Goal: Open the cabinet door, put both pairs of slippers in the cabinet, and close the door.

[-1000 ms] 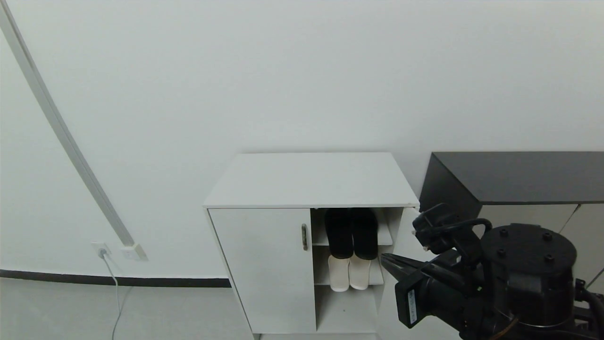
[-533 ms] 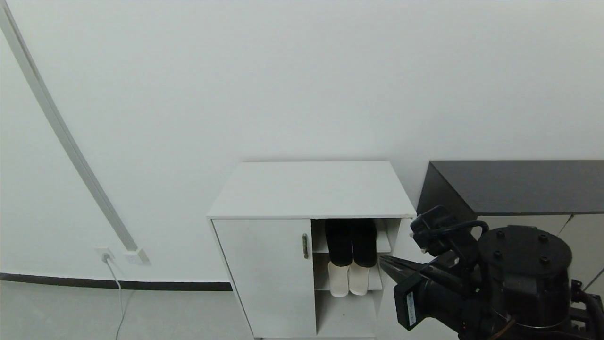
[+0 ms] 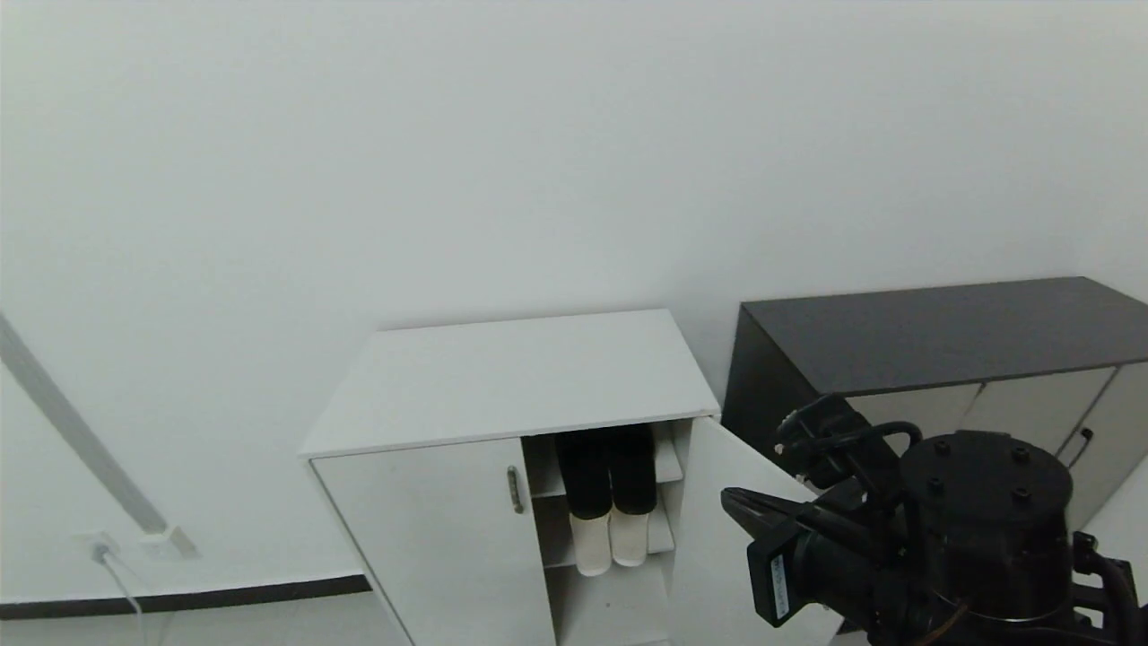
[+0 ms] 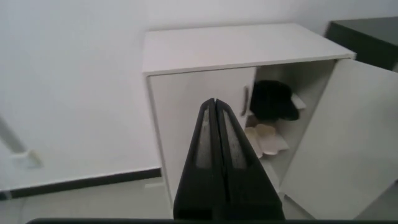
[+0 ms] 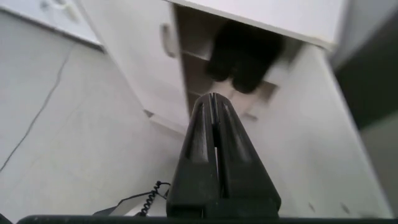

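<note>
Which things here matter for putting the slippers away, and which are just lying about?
For the job: white cabinet, its open door, black slippers on the upper shelf, white slippers on the shelf below.

Lying about: dark sideboard, wall socket, wall conduit.

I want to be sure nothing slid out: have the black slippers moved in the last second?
No. The black slippers sit on the same upper shelf above the white slippers; the whole head view shifted, so the camera moved.
</note>
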